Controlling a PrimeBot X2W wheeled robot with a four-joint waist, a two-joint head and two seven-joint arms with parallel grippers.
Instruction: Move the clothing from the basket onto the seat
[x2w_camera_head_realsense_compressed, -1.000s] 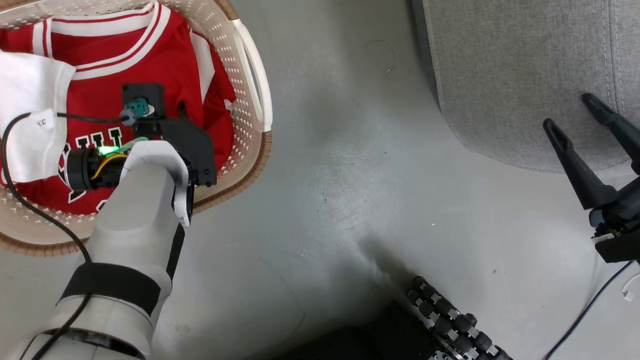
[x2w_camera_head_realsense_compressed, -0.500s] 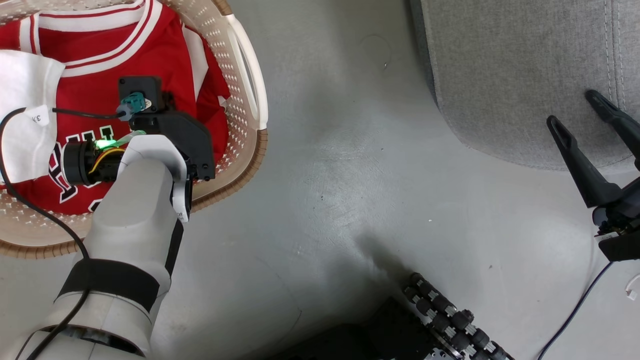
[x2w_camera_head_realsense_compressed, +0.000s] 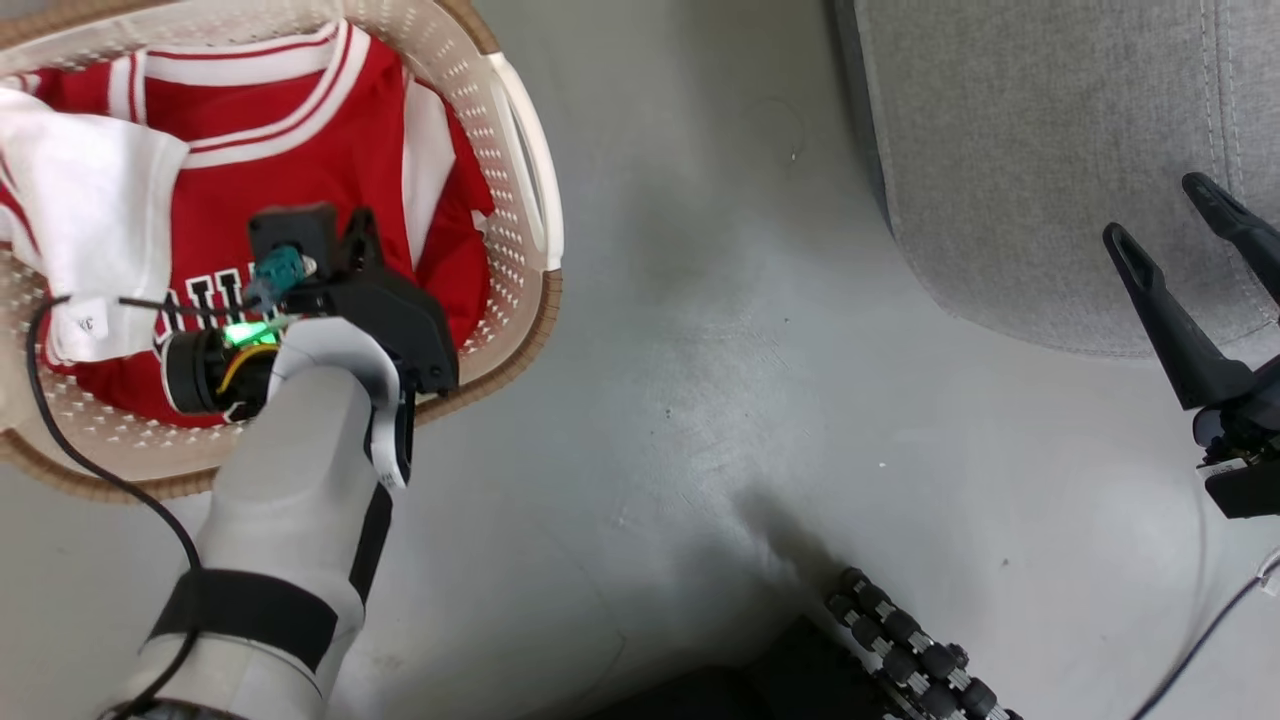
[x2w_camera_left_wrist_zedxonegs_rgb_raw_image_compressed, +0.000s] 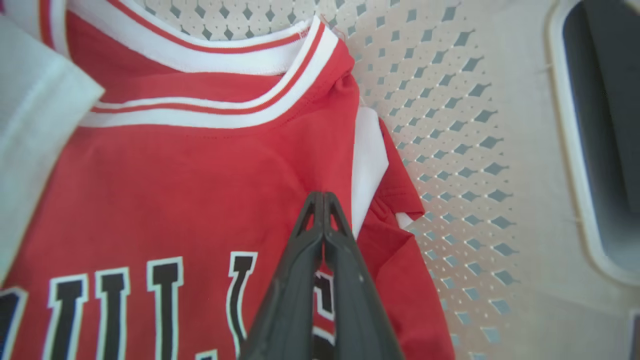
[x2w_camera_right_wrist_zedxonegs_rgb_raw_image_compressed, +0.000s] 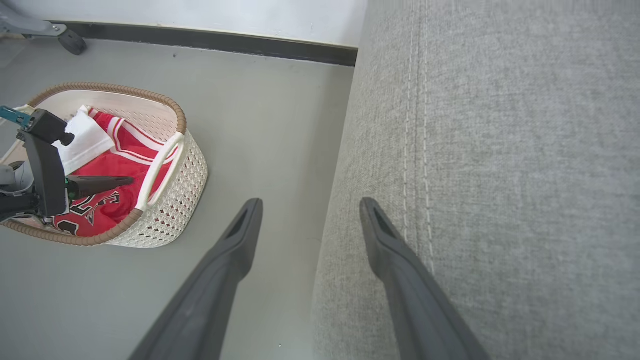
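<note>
Inside basket (x2w_camera_left_wrist_zedxonegs_rgb_raw_image_compressed: 450, 100), left gripper (x2w_camera_left_wrist_zedxonegs_rgb_raw_image_compressed: 324, 196) pressed together on jersey (x2w_camera_left_wrist_zedxonegs_rgb_raw_image_compressed: 190, 170): light, limp cloth, best pinched at a fold; catch uncertain.

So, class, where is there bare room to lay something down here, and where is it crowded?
Free: the seat, grey and bare beside the right gripper, and the floor between the basket and the seat. Crowded: the basket, where the clothing covers most of the bottom and the left gripper reaches in.
</note>
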